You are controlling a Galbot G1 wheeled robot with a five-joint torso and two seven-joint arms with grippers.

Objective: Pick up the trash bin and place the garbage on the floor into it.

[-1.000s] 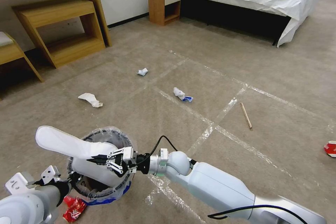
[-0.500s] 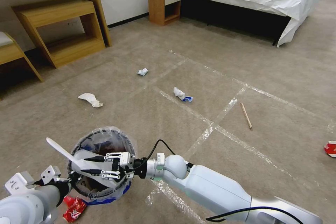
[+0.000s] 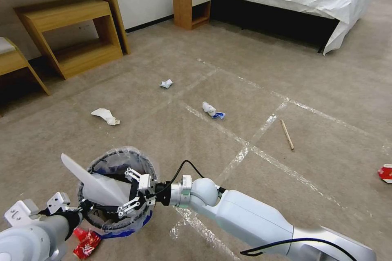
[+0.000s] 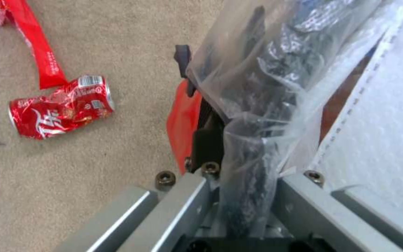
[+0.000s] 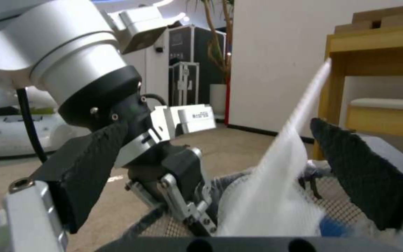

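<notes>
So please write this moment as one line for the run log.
left hand: shut on trash bin rim | right hand: open above bin | white slipper: leaning in bin, released | floor: papers, stick, red wrappers remain

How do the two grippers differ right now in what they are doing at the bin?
The left gripper is clamped on the trash bin rim, plastic liner pinched between its fingers; the right gripper is spread open. The left one sits at the bin's near edge, the right one over its mouth beside the white slipper, which stands tilted in the bin. Both are at the bin.
</notes>
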